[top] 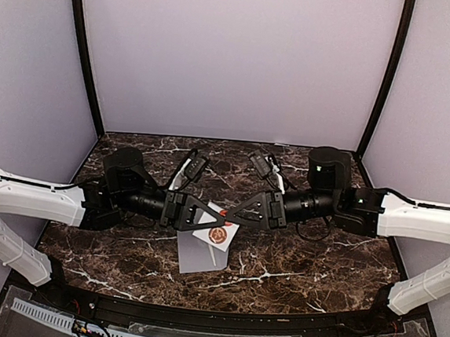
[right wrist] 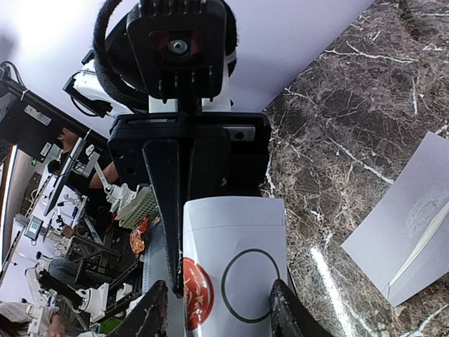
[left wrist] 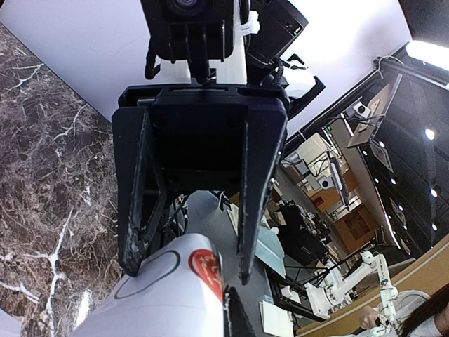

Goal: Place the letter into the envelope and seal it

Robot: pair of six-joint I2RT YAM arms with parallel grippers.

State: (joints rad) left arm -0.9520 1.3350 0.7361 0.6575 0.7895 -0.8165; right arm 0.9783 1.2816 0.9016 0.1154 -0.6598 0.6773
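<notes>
Left gripper [right wrist: 179, 281] of mine is pressed shut on the small white sticker strip [right wrist: 238, 232], pinching it right beside its red seal [right wrist: 196, 295]. My right gripper [right wrist: 219, 309] faces it tip to tip with its fingers spread, one on either side of the strip, and I cannot tell whether they touch it. The envelope [top: 197, 257] lies flat on the worktop [top: 319, 263], about midway between the left and right edges and nearer the near edge than the far one, with neither gripper on it. Seen from above, the strip overlaps the envelope's far right corner. Next to the red seal on the strip is an empty round outline [right wrist: 250, 284]. Both arms reach in from the worktop's sides and meet over its middle.
</notes>
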